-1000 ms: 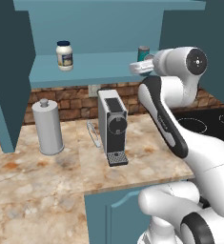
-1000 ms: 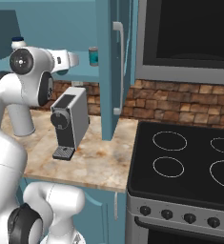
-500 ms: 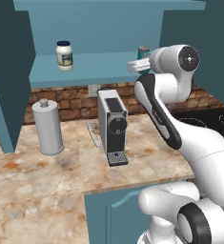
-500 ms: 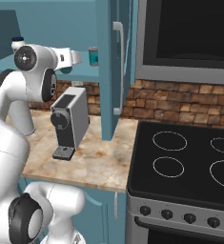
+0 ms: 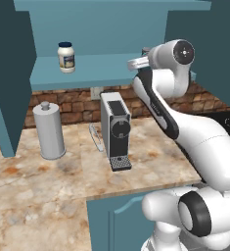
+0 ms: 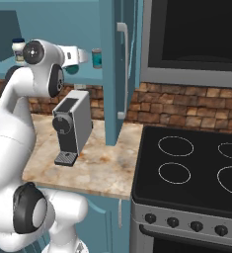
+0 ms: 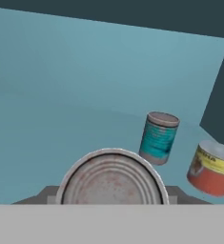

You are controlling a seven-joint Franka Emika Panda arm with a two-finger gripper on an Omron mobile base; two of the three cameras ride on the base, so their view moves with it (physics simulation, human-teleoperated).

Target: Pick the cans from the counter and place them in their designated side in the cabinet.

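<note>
The gripper (image 7: 111, 198) is clamped on a teal can (image 7: 112, 178) whose silvery round end faces the hand camera, held up at the level of the cabinet (image 5: 111, 29) shelf. Just ahead of it and to the side, a second teal can (image 7: 158, 138) stands on the shelf (image 7: 61, 133), with a red-orange can (image 7: 212, 167) beside that one. Farther off along the shelf sits a white jar (image 5: 66, 57). Below the gripper, on the counter (image 5: 150, 157), stands the coffee machine (image 5: 116, 128), with a grey canister (image 5: 49, 130) beyond it.
</note>
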